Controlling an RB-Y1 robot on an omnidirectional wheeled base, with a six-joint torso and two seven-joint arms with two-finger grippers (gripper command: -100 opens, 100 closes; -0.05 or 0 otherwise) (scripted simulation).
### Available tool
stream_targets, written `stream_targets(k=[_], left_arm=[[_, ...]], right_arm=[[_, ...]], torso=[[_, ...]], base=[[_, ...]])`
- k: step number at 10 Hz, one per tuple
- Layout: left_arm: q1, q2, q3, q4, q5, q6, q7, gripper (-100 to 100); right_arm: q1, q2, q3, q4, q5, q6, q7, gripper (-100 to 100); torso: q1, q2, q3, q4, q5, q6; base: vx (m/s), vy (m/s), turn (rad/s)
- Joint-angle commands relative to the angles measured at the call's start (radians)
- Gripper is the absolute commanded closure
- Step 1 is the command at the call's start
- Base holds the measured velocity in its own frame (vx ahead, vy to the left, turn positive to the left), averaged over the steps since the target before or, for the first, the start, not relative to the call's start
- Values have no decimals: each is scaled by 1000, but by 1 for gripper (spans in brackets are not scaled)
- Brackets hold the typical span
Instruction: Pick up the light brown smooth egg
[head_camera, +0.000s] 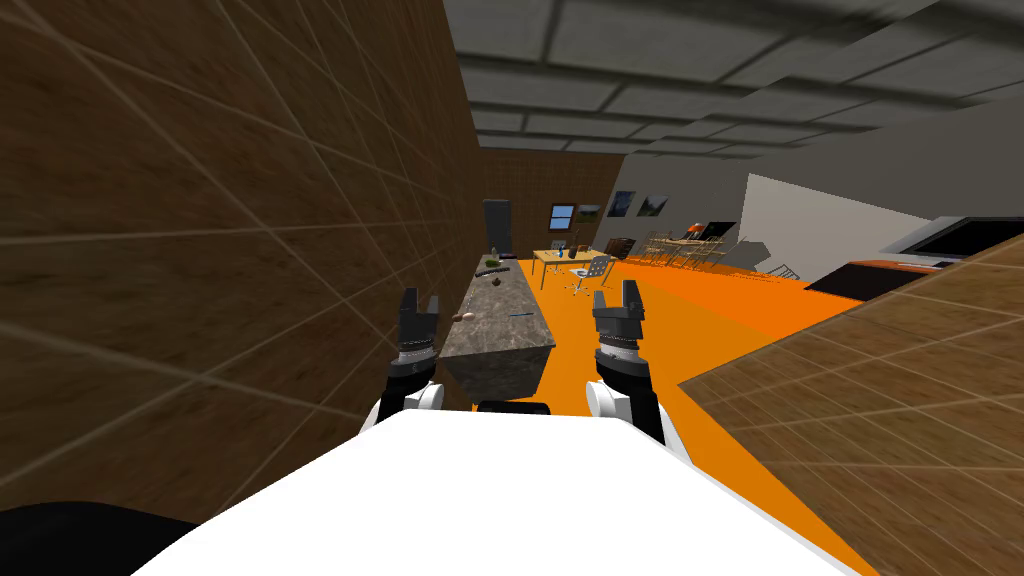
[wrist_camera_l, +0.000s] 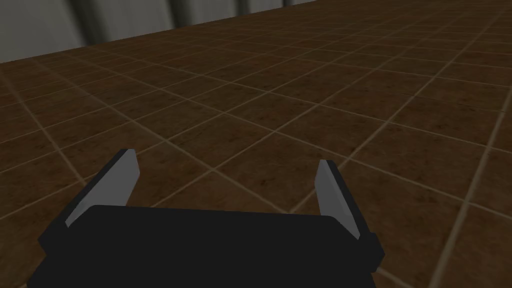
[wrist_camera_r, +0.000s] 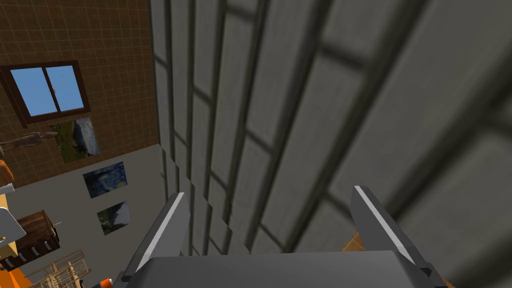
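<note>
facing long stone-topped counter (head_camera: 505, 332), robot stands short of it, left gripper (head_camera: 419, 303) and right gripper (head_camera: 621, 297) both spread, empty. small light brown egg (head_camera: 468, 316) lies on counter's near end, wall side. risk: blade nudge sends smooth egg rolling off.

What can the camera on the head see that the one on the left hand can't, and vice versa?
Head view: a long mottled grey counter with a small light brown egg near its left edge, an orange floor, and the open right gripper. Left wrist view: the light grey faces of that hand's fingers, close up. Both: the open, empty left gripper beside the brown tiled wall.
</note>
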Motion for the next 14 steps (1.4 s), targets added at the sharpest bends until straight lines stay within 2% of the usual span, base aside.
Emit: stream_targets(k=[1,3,6,7,8,9,10,11,13,14], left_arm=[[-29,32,7,22,4,28,-1,-100],[-73,68,16,56,8,72,-1,-100],[-168,125,35,133,18,155,6,-100],[-170,125,35,133,18,169,6,-100],[-209,144,42,165,22,203,10,-100],[-209,144,42,165,22,209,10,-100],[-250,163,49,200,26,243,15,-100],[-250,163,49,200,26,252,15,-100],[-327,202,65,265,35,323,29,-100],[-340,202,65,279,35,348,29,-100]], right_arm=[[0,0,0,0,0,0,0,0],[0,0,0,0,0,0,0,0],[0,0,0,0,0,0,0,0],[0,0,0,0,0,0,0,0],[0,0,0,0,0,0,0,0],[0,0,0,0,0,0,0,0],[0,0,0,0,0,0,0,0],[0,0,0,0,0,0,0,0],[0,0,0,0,0,0,0,0],[0,0,0,0,0,0,0,0]], torso=[[0,0,0,0,0,0],[-4,2,1,0,-1,0],[-5,4,2,1,-1,0],[-5,4,2,1,-1,0],[-3,3,2,1,-1,0],[-3,3,1,1,-1,0],[-2,2,1,0,0,0],[-2,1,1,0,0,0],[-2,1,1,0,-1,0],[-3,2,1,0,-1,0]], base=[[-23,-39,1],[-60,-77,4],[-70,-77,2],[-50,-45,0],[-37,-36,-3],[-25,-27,-2],[-28,-35,-6],[-24,-33,-4],[-38,-40,-14],[-34,-35,-2]])
